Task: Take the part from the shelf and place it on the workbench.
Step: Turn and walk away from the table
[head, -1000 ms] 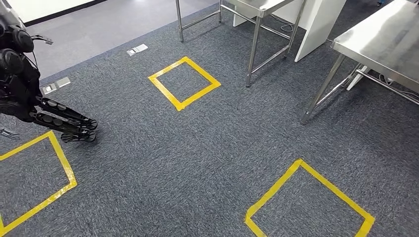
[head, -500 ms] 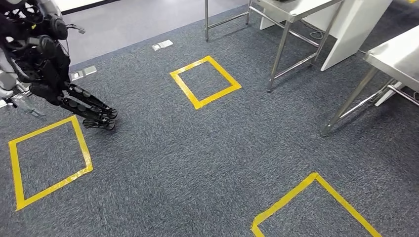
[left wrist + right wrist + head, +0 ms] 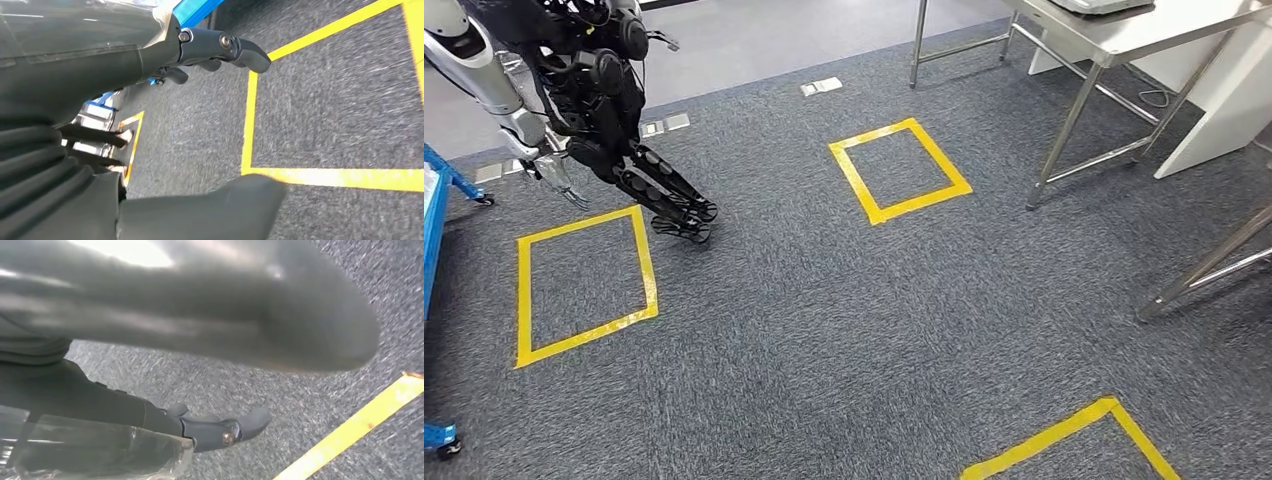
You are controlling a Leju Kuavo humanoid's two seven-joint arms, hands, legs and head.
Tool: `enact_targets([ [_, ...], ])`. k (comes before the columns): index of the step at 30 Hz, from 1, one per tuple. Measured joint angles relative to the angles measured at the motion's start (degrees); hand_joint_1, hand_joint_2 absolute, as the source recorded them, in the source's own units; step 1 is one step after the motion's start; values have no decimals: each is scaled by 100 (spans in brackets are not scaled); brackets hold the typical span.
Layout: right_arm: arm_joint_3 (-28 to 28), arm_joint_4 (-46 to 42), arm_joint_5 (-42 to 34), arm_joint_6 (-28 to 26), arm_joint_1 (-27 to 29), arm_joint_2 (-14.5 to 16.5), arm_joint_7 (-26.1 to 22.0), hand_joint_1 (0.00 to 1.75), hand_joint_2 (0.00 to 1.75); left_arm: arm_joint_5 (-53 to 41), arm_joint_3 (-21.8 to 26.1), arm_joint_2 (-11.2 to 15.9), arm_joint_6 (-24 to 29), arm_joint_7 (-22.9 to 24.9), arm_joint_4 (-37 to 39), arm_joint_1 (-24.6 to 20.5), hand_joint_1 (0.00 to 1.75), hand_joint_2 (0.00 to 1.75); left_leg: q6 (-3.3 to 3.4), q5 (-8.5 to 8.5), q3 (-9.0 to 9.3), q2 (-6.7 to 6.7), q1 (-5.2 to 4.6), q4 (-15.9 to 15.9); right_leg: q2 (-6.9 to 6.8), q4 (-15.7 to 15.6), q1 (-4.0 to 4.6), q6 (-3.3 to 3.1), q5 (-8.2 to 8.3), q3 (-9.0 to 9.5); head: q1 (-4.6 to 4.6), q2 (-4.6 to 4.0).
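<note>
Head view.
- Left hand (image 3: 656, 191): out of view; the hand at the left is another robot's, holding nothing.
- Yellow tape squares: one just beside that hand (image 3: 524, 290), one further out (image 3: 871, 196) near the steel table (image 3: 1169, 28).
- Blue frame on casters (image 3: 436, 215), cut off at the picture's edge. You may take it for the foot of the shelf, though that is a guess.
- Part: where it lies you cannot tell from here, and so nothing can be entered on its shape, colour or finish.

Left wrist view.
- Fingers (image 3: 235, 47) straight and apart from the thumb (image 3: 220, 207), with bare carpet and a yellow tape line (image 3: 248, 125) between them. Nothing is in the grasp.
- A blue edge (image 3: 197, 12) sits beyond the fingertips.

Right wrist view.
- Right hand (image 3: 165, 422): fingers (image 3: 250, 422) stretched out and wide of the blurred thumb (image 3: 260, 320), carrying nothing. More tape (image 3: 350, 430) crosses the carpet beneath.

Step in hand, as judged: the approach to the shelf, since both hands are empty and the pick is not yet done. Your next move calls for bringing the shelf squarely before the head camera, finding the part on it, and only then raising a hand.
</note>
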Motion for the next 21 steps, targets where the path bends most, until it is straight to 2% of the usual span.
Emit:
enact_targets([
  [1,5,0,0,1,-8,2,-2,0,0,0,9,0,1,-1,0,13,0,175,-15,-4,-10,8,13,9,-39,-1,-3,-40,11,15,-5,0],
  [3,13,-1,1,3,-8,3,-4,0,0,-6,22,-2,2,1,0,28,0,175,-55,-134,-105,204,27,218,-125,-10,-7,-107,28,33,-25,0],
  [5,13,-2,8,11,11,-2,-5,0,0,-24,29,-4,-36,13,0,22,0,175,-92,-487,-435,480,30,882,-238,-13,21,-153,17,37,-48,0],
  [6,13,-2,12,16,21,-7,-5,0,0,-32,31,-5,-64,28,0,19,0,175,-104,-658,-646,545,34,1282,-306,-13,41,-168,7,35,-53,0],
  [7,13,-2,15,20,27,-11,-5,0,0,-36,33,-7,-90,54,1,21,0,175,-104,-756,-815,575,35,1593,-377,-13,59,-183,-4,31,-52,0],
  [8,13,-2,16,22,27,-15,-5,0,0,-43,36,-9,-103,86,1,26,0,175,-93,-741,-884,587,34,1705,-441,-13,74,-198,-14,26,-52,0],
  [9,13,-2,14,22,25,-16,-5,0,0,-59,38,-11,-107,122,2,33,0,175,-69,-628,-837,602,31,1598,-503,-14,88,-213,-27,24,-52,0],
  [10,13,-2,8,22,22,-14,-5,0,0,-82,39,-13,-106,155,2,39,0,175,-28,-452,-671,646,18,1277,-564,-16,101,-228,-39,28,-52,0],
  [12,13,-2,-15,22,25,6,-8,0,0,-123,40,-11,-114,189,1,29,0,175,86,-166,-236,913,-45,483,-672,-20,132,-230,-70,85,-49,0],
  [13,13,-2,-36,22,28,18,-13,0,0,-140,40,-11,-142,191,1,18,0,175,133,-102,-92,1019,-83,222,-723,-22,137,-217,-83,118,-46,0],
  [14,13,-2,-58,22,30,29,-17,0,0,-162,39,-11,-196,184,0,10,0,175,166,-88,-34,1081,-116,106,-773,-26,137,-195,-95,147,-45,0],
  [16,11,-2,-98,18,23,60,-25,0,0,-220,37,-7,-380,166,2,10,0,175,204,-44,-18,958,-129,35,-867,-56,134,-151,-104,179,-47,0],
  [17,11,-1,-109,10,18,72,-26,0,0,-242,36,-4,-482,167,3,13,0,175,218,5,17,896,-117,-45,-807,-41,137,-131,-124,183,-42,0],
  [18,10,0,-115,3,14,87,-26,0,0,-255,36,-2,-571,181,5,11,0,175,241,59,58,830,-98,-128,-677,50,141,-126,-181,151,-40,0],
  [20,10,3,-108,-7,18,97,-25,0,0,-257,36,-2,-703,226,7,-6,0,87,264,132,103,703,-72,-236,-336,569,124,-155,-430,-95,-28,0],
  [21,10,4,-93,-5,24,98,-23,0,0,-255,36,-5,-742,245,7,-15,0,44,275,140,98,630,-70,-241,-247,937,111,-172,-581,-286,-28,0],
])
